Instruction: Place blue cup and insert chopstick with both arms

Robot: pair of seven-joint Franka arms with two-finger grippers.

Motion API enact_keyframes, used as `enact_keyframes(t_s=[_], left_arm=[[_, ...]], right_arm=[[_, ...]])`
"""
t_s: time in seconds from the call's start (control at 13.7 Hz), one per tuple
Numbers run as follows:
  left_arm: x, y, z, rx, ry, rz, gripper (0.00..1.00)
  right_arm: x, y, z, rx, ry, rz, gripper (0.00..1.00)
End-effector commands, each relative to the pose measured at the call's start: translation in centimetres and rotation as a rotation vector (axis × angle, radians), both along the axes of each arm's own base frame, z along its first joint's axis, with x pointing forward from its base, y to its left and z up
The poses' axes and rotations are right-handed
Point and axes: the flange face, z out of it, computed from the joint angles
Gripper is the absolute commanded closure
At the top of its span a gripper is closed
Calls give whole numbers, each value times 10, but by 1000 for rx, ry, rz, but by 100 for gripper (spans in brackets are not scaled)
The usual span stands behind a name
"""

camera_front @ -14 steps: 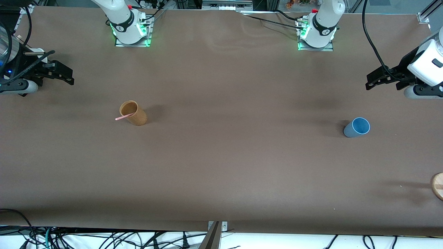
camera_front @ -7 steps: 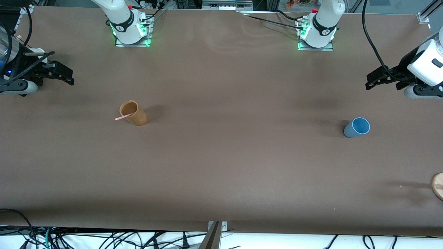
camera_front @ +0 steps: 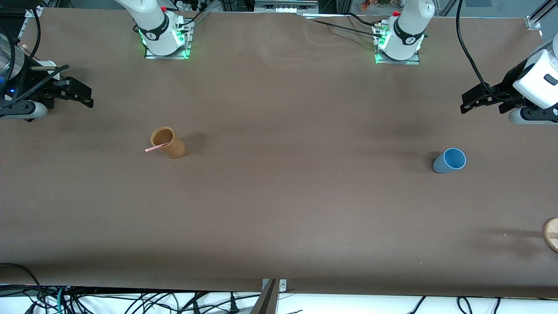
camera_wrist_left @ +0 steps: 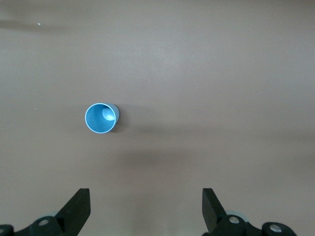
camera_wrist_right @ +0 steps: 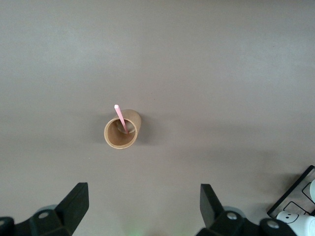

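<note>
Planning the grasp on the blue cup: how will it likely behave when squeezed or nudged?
The blue cup stands upright and empty, so it is probably light and may slide or tip if nudged near the rim. Its smooth, slightly tapered wall could slip upward out of a pinch. Being round, it would likely roll if knocked over on the brown table.

Light-blue cup (camera_front: pixel 450 160) stands upright, empty; pink chopstick (camera_front: pixel 157 146) leans in tan cup (camera_front: pixel 168 142).

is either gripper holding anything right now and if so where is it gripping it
Nothing is held. The left gripper and right gripper both hang open and empty. The blue cup stands alone; the chopstick leans in the tan cup.
</note>
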Motion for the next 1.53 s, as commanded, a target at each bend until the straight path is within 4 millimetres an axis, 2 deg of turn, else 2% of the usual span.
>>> enact_keyframes(t_s=[0.0, 0.22, 0.29, 0.8, 1.24, 1.46], left_arm=[[4, -2, 5, 19, -9, -7, 0], [4, -1, 5, 17, -9, -6, 0], [4, -1, 5, 17, -9, -6, 0], [4, -2, 7, 15, -13, 0, 0], [6, -2, 6, 23, -14, -7, 0], [17, -2, -17, 26, 25, -11, 0]], right_arm=[[-1, -1, 2, 12, -10, -14, 0], [0, -1, 1, 12, -8, -15, 0], [3, 0, -5, 9, 5, -12, 0], [3, 4, -5, 2, 2, 0, 0], [3, -3, -1, -2, -1, 3, 0], [2, -4, 1, 13, -8, 40, 0]])
